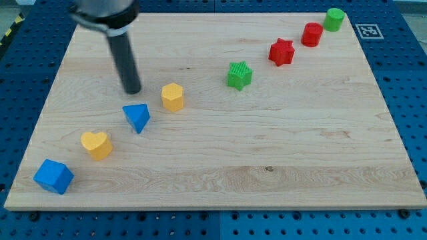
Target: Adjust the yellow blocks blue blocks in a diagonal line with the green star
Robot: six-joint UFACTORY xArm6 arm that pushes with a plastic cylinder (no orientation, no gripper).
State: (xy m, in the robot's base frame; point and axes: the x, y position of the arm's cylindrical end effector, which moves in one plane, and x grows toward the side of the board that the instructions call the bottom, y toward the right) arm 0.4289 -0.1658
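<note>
Eight little blocks sit on a wooden board (280, 167), and they make a slanted row from the view's bottom left up to the view's top right. Lowest is a blue cube (53, 176), close to the board's bottom left corner. Next comes a yellow heart (97, 145), then a blue triangle block (137, 117), then a yellow hexagon block (173, 97). A wider gap follows, and then the green star (239, 75) stands by itself. Past it are a red star (281, 52), a red round block (311, 34) and a green round block (334, 19), which is right by the board's top edge.

A dark rod comes down from the view's top left. My tip (132, 91) rests on the wood just above the blue triangle block and to the left of the yellow hexagon block. It looks close to both but is not touching either one. The rod has no fingers, so nothing is held or pinched.

One small square tag (367, 30) with black and white marks sits off the board at the top right. No words can be read on it.

Lots of bare wood lies across the bottom right half of the board. Around the board is a blue table (410, 80) with rows of holes.
</note>
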